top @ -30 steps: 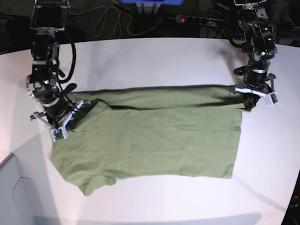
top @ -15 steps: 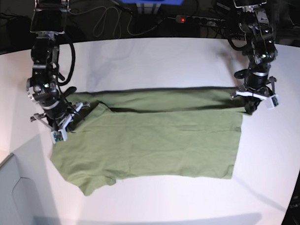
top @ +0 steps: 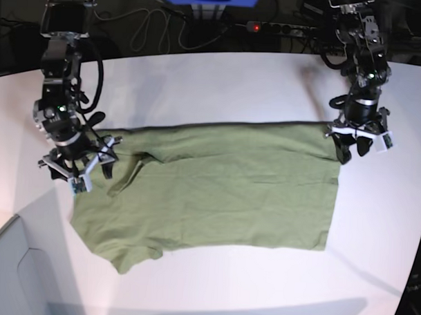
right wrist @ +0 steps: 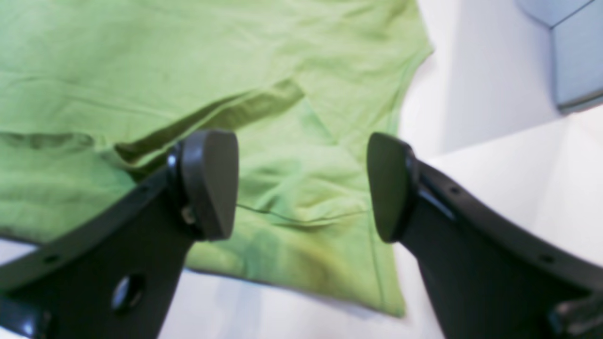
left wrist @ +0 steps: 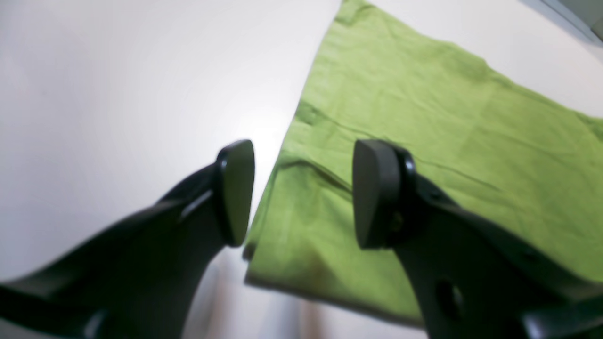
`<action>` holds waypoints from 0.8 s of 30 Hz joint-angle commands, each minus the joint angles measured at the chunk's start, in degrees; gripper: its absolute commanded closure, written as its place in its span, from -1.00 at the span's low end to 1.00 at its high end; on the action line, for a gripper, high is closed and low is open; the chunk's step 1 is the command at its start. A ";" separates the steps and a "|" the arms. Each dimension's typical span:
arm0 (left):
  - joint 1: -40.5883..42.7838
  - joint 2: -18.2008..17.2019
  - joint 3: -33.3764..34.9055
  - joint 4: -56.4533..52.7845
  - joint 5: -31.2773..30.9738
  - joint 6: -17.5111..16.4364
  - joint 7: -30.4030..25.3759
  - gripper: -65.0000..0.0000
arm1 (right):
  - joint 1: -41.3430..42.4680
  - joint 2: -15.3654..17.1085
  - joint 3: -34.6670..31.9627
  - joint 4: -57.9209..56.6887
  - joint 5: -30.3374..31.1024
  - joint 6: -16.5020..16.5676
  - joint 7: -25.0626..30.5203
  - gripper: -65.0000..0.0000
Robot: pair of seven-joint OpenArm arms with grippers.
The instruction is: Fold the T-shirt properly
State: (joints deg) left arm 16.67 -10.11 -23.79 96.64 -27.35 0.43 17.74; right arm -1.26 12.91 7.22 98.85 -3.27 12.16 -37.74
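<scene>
Lying lengthwise between both arms, the T-shirt (top: 216, 182) spans the tabletop (top: 220, 82); left claw (top: 357, 143) and right claw (top: 77, 168), both spread and empty, hover over opposite ends.

The base view looks down from high in front at the whole table (top: 220, 82). Each wrist view looks close along its own fingers (left wrist: 235, 188) (right wrist: 207, 183) at one end of the shirt (top: 216, 192), which fills the base view's centre.
</scene>
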 commanded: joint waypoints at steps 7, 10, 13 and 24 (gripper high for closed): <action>1.05 0.66 -5.26 -4.11 -0.29 -0.38 -1.61 0.01 | -4.59 2.08 0.38 4.32 0.15 0.80 0.94 -0.26; 0.87 0.31 -5.09 -6.75 -0.29 -0.47 -1.87 0.01 | -5.73 2.43 0.38 4.84 0.15 0.80 0.94 -0.26; -0.09 0.39 -5.09 -7.28 -0.29 -0.47 -1.69 0.01 | -6.08 2.79 0.38 4.84 0.15 0.80 0.94 -0.26; -1.94 0.22 -0.78 -10.71 -0.29 -0.47 -1.87 0.01 | -8.11 2.79 4.60 4.84 0.15 0.80 0.94 -0.27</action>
State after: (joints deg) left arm 15.16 -9.30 -24.32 85.10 -27.27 0.14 17.21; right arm -9.72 14.92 11.44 102.56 -2.92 12.19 -37.93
